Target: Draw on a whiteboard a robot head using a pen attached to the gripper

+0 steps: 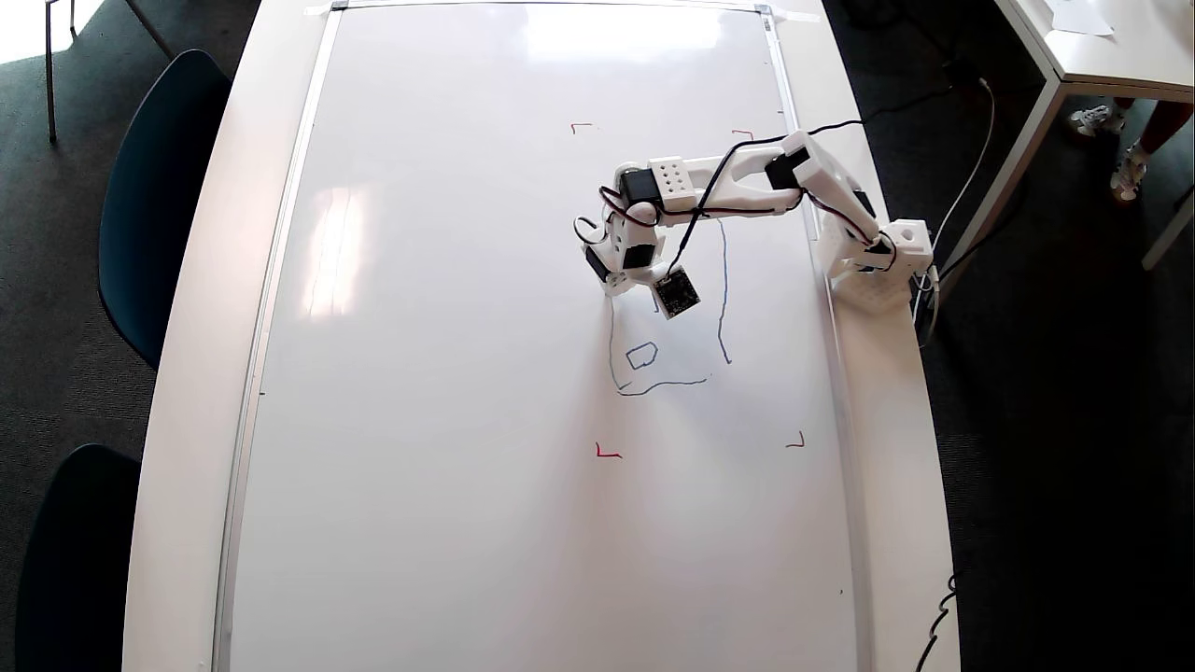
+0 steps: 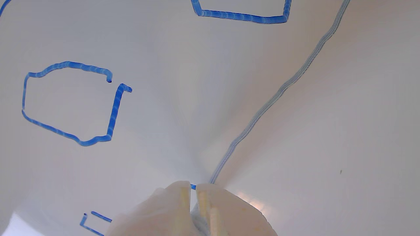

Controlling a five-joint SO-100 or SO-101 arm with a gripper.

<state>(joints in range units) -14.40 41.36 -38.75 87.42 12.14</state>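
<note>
A matte white tabletop (image 1: pixel 196 373) carries a large glossy white whiteboard with a thin silver frame (image 1: pixel 448 373), which covers most of it. The small white robot arm's boxy base (image 1: pixel 882 271) stands just beside the whiteboard's right edge in the overhead view.

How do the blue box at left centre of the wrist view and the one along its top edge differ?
The left box shows whole, while the top box is cut off by the frame. The left box has a gap at its upper right corner; the top box's visible corners join. The left box's outline wobbles; the top box's bottom edge runs straighter. Both are blue pen lines on the whiteboard.
</note>
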